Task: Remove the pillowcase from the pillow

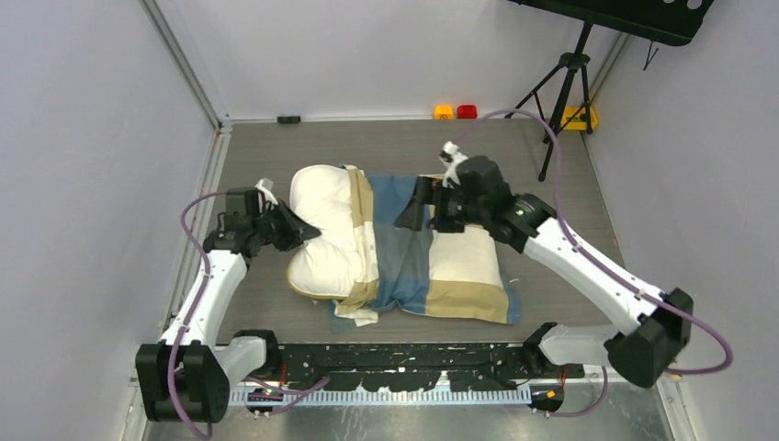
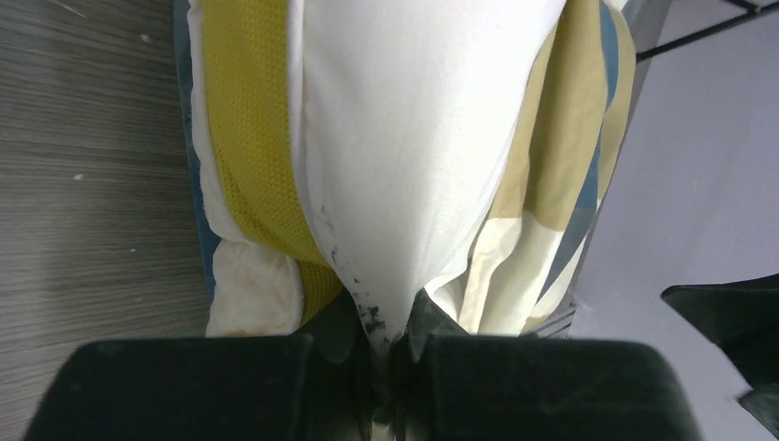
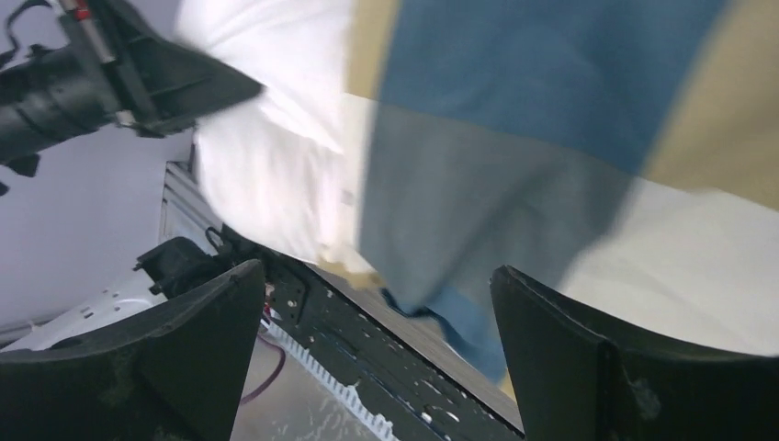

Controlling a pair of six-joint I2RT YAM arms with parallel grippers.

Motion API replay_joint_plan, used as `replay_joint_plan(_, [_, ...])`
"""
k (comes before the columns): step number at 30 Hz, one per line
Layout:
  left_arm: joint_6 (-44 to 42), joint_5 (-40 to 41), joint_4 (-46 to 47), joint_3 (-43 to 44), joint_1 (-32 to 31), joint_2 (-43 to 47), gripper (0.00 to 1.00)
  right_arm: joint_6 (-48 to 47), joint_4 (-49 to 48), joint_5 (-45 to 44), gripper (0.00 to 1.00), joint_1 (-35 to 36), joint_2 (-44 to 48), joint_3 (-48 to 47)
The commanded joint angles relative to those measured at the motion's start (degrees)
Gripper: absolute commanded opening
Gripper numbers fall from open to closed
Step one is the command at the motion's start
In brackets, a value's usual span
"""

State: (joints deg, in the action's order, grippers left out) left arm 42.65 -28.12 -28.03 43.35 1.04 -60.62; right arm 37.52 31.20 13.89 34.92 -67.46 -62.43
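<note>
Pillow (image 1: pixel 323 216), centre-left of the worktop (image 1: pixel 266 152), half out of its checked pillowcase (image 1: pixel 441 271): left arm (image 1: pixel 213 285), jaws pinching its bare end as anchor; right arm (image 1: pixel 588 266), jaws gaping wide above that pillowcase, apparently ready to grip it.

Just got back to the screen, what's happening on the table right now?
The left gripper is shut on the exposed end of the pillow, pinching its white fabric. The pillow is partly out; the rest of it sits inside the checked pillowcase on the table. The right gripper is over the pillowcase with its jaws wide open, holding nothing.
</note>
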Motion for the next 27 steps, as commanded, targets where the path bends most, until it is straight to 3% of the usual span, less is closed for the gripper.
replay_joint_plan(1, [1.0,3.1,4.5,3.6,-3.6,3.3,0.00,-2.0,0.5,-9.0,0.97,5.2,-5.9,-10.9])
replay_joint_plan(4, [-0.5,12.5,-1.0,6.3,-1.6,4.6,0.00,-1.2,2.1,-17.1,0.97,4.4,-4.3,-10.1])
replay_joint_plan(7, [-1.3,14.2,-2.2,7.6,6.3,3.5,0.00,0.3,3.7,-19.8,0.97,1.9,0.6,-5.5])
replay_joint_plan(12, [-0.9,12.3,-5.9,12.0,18.6,-3.7,0.00,-0.3,10.0,-17.7,0.97,-2.3,6.4,3.1])
replay_joint_plan(17, [0.5,13.6,-1.4,10.1,19.8,-3.9,0.00,0.0,12.0,-13.6,0.98,-2.6,12.9,13.0])
replay_joint_plan(22, [0.3,12.8,1.9,7.5,19.7,-2.4,0.00,6.4,0.9,-4.4,0.96,-2.6,21.4,27.8])
replay_joint_plan(27, [-0.8,11.7,1.2,8.6,19.8,-3.3,0.00,5.5,-14.8,-3.2,0.87,-2.6,23.0,35.9])
